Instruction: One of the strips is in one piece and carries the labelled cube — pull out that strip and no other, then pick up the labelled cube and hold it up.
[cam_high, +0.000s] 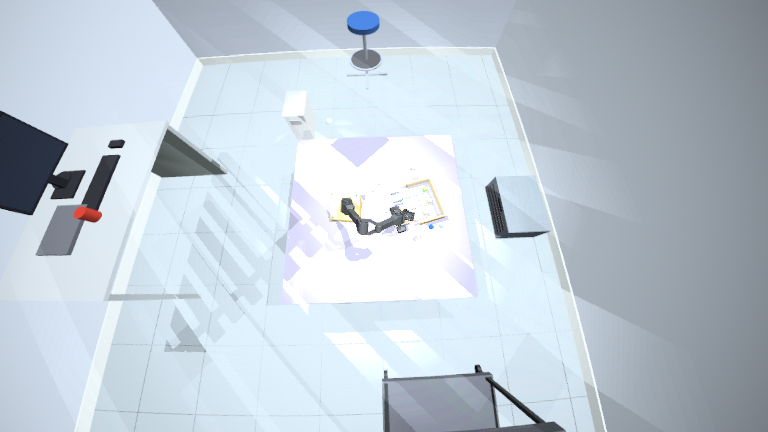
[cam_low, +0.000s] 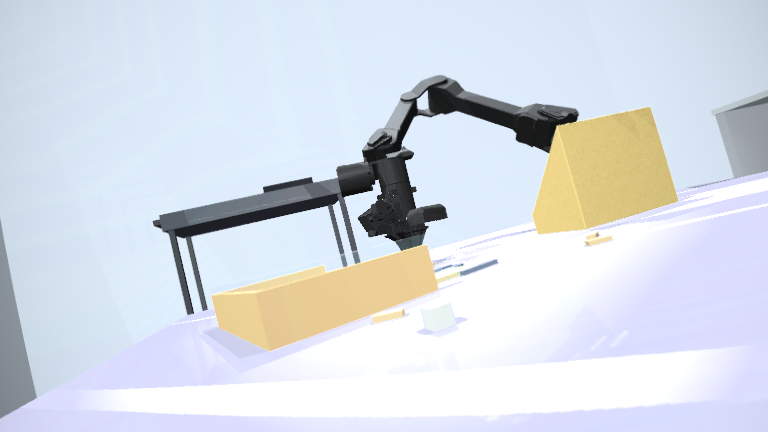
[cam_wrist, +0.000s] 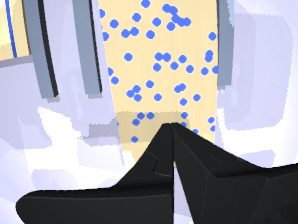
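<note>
My gripper (cam_wrist: 169, 129) (cam_low: 411, 246) is shut, with nothing seen between its fingertips. In the wrist view it points down over a pale wooden strip with blue dots (cam_wrist: 160, 75); whether the tips touch it I cannot tell. Grey rails (cam_wrist: 44, 50) (cam_wrist: 87, 50) (cam_wrist: 225, 50) stand on both sides of that strip. Part of another strip, with a blue line (cam_wrist: 21, 30), shows at the upper left. The fingers hide the dotted strip's near end. Small green things (cam_high: 424, 189) show inside the wooden frame, too small to tell as cubes. I cannot make out the labelled cube.
The wooden frame (cam_high: 437, 198) (cam_low: 349, 300) has raised walls beside the gripper. A pale cube (cam_low: 437, 316) and a small wooden piece (cam_low: 388, 315) lie outside it. A blue object (cam_high: 431, 226) lies near its corner. A yellow wedge block (cam_low: 617, 171) stands by the arm's base.
</note>
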